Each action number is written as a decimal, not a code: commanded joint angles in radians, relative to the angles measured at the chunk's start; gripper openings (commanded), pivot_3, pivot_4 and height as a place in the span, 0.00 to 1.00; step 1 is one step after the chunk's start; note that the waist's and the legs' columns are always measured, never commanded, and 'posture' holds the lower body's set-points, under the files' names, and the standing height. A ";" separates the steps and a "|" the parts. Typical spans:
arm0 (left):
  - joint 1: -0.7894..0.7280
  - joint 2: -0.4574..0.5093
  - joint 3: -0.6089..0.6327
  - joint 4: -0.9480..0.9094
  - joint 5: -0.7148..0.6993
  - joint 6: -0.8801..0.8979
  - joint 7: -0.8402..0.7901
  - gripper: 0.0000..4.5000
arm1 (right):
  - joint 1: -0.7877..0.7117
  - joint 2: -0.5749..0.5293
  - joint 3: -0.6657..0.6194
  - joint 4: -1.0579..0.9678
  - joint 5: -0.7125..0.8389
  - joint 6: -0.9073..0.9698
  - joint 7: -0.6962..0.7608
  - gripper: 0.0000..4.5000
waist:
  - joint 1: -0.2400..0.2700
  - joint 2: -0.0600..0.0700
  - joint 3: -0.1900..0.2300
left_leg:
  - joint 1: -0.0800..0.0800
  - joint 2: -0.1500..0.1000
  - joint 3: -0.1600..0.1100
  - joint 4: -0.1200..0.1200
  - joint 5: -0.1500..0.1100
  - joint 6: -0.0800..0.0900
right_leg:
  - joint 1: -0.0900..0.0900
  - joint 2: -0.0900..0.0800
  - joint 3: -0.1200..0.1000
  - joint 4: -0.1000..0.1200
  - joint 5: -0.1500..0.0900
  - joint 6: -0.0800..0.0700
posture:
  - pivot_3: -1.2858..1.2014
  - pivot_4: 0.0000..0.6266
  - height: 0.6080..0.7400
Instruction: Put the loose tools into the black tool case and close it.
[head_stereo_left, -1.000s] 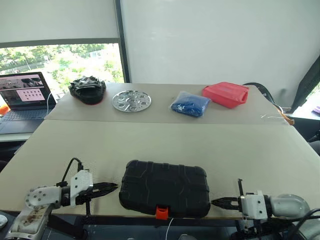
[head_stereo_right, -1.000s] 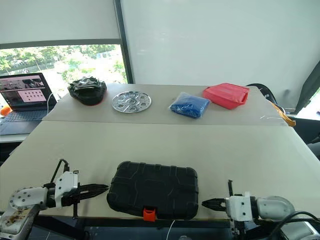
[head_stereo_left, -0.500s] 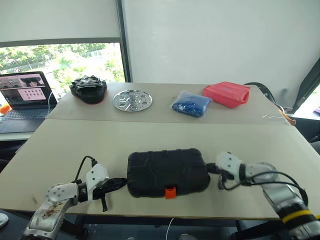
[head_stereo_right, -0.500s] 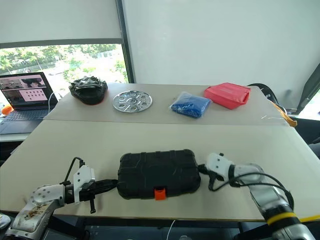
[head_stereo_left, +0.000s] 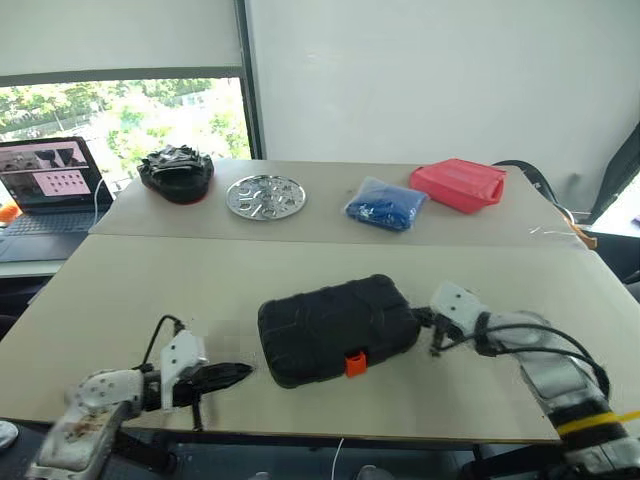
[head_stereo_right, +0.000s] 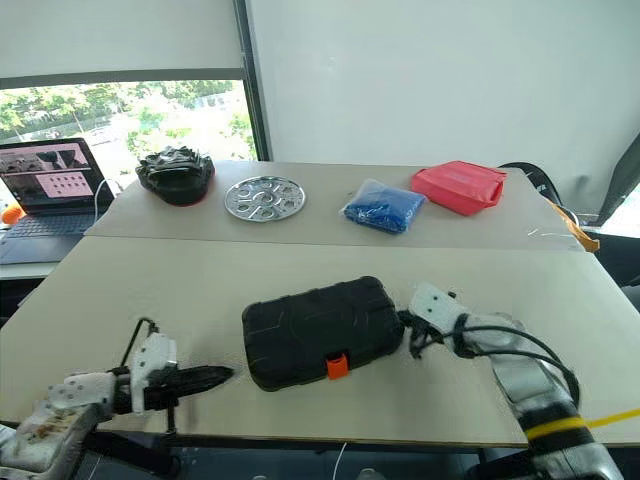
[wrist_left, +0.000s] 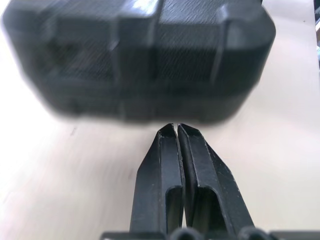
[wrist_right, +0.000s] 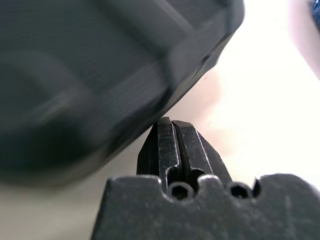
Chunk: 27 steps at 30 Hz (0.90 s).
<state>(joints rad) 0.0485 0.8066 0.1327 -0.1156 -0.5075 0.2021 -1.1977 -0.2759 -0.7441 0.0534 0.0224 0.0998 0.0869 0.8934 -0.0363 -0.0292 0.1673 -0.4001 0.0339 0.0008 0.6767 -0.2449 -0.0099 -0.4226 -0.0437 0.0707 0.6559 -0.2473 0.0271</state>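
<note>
The black tool case lies closed on the near table, skewed so that its right end sits farther from me, with its orange latch facing the front edge. My right gripper is shut, its tips against the case's right end; the wrist view shows the case right above the closed fingertips. My left gripper is shut and lies low near the front edge, a short gap from the case's left end. The loose tools are out of view.
On the far table stand a round black bowl-like object, a silver round plate, a blue bag and a red box. A laptop is at the far left. The table's front edge runs just below the grippers.
The case has slid away from the front edge and its right end has swung farther away. My right gripper moved forward against that end. The left gripper now stands apart from the case.
</note>
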 joint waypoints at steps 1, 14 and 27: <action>-0.116 0.065 0.051 -0.053 -0.171 0.180 -0.068 0.03 | 0.125 -0.066 -0.116 -0.177 0.133 -0.050 0.109 0.00 | 0.004 0.000 0.000 | 0.000 0.000 0.000 0.001 0.000 0.000 | 0.001 0.000 0.000 0.000 0.000 0.000 | 0.52 0.24 1.00; -0.720 -0.208 -0.341 0.191 0.067 0.248 -0.021 0.03 | 0.361 -0.003 0.032 -0.515 0.143 0.091 0.061 0.00 | 0.001 -0.002 0.000 | 0.001 -0.001 0.000 0.003 0.000 0.000 | 0.002 0.002 0.001 0.001 0.000 0.001 | 0.52 0.24 1.00; -0.807 -0.389 -0.464 0.415 0.318 0.147 0.076 0.03 | 0.214 0.096 0.177 -0.497 0.046 0.152 -0.025 0.00 | 0.010 -0.002 0.000 | 0.000 -0.001 -0.001 0.003 0.000 0.000 | 0.002 0.002 0.001 0.001 0.000 0.001 | 0.52 0.24 1.00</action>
<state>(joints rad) -0.7704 0.4211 -0.3067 0.2902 -0.2242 0.3507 -1.1277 -0.0478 -0.6509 0.2313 -0.4633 0.1515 0.2367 0.8756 -0.0266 -0.0311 0.1669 -0.3997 0.0325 -0.0004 0.6798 -0.2445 -0.0103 -0.4200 -0.0415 0.0716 0.6564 -0.2478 0.0284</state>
